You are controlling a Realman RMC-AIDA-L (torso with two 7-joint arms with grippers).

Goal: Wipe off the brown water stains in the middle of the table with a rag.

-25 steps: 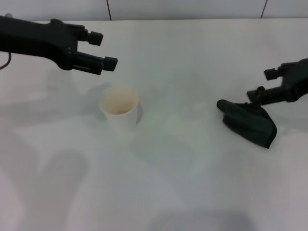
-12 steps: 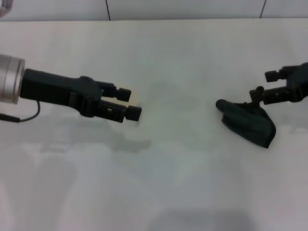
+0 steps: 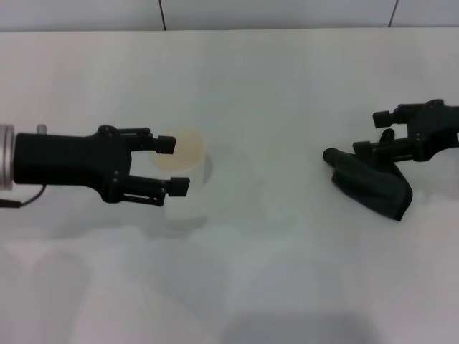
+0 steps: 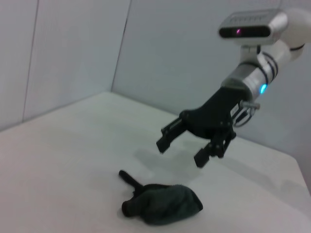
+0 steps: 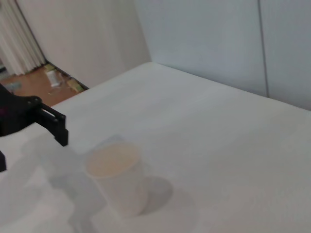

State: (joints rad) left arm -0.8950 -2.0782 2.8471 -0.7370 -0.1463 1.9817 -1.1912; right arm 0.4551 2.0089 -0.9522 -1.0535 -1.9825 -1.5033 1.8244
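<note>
The dark rag (image 3: pixel 374 183) lies crumpled on the white table (image 3: pixel 287 272) at the right. It also shows in the left wrist view as the rag (image 4: pixel 164 204). My right gripper (image 3: pixel 371 132) hangs open just above the rag's far edge, holding nothing; the left wrist view shows the right gripper (image 4: pixel 181 151) clear of the cloth. My left gripper (image 3: pixel 172 165) is open at the left side of a white paper cup (image 3: pixel 188 166). In the right wrist view one of the left fingers (image 5: pixel 54 124) stands apart from the cup (image 5: pixel 119 179). The brown water stains are out of view.
The tabletop runs back to a pale wall (image 3: pixel 272 13). Beyond the table's left side, the right wrist view shows a floor with a curtain (image 5: pixel 19 43).
My left arm has swung from the back left down and forward, its open fingers now level with the cup. The right gripper has shifted slightly above the rag. The rag has not moved.
</note>
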